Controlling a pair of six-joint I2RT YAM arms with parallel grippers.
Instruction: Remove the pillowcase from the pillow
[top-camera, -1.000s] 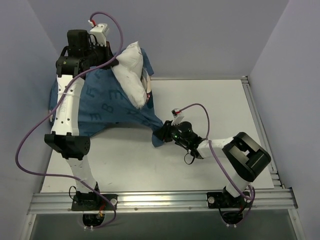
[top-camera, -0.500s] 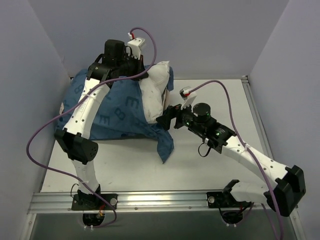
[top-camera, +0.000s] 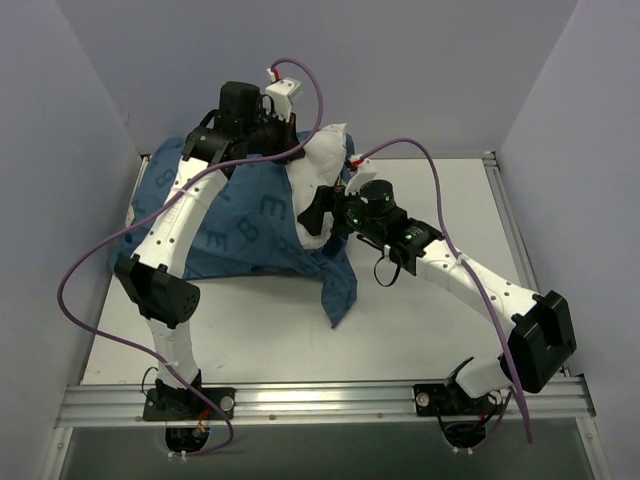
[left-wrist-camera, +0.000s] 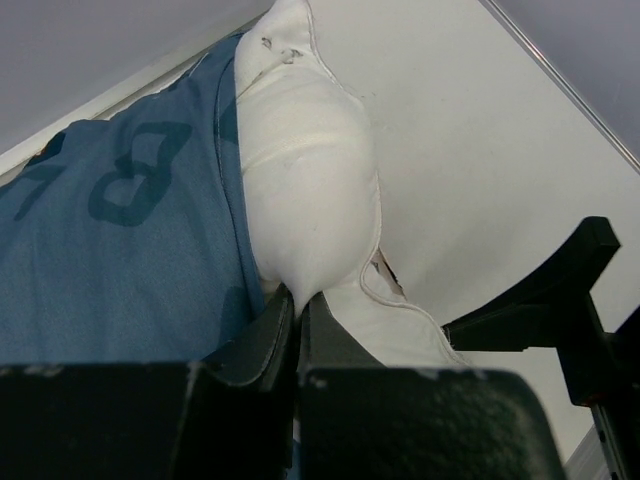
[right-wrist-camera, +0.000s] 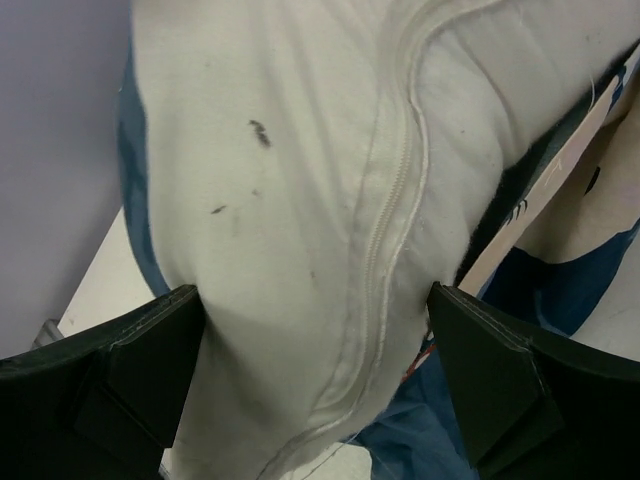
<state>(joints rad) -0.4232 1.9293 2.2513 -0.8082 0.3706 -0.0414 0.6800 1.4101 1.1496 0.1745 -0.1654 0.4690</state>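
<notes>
From above, the pillow juts from the pillowcase at the table's far side. On the left wrist view, your left gripper is pinched tight on a pillow fold. On the right wrist view, your right gripper stands spread around the zipper seam; close on white only, not blue.

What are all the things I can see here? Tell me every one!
pillowcase: one, blue with darker letters, far left of the table, partly round the pillow
pillow: one, white, sticking out of the pillowcase at the back
table: one, white, under everything
walls: three, lilac, around the table
rail: one, silver, near edge
left gripper: one, black, shut on the pillow
right gripper: one, black, open, a finger each side of the pillow
</notes>
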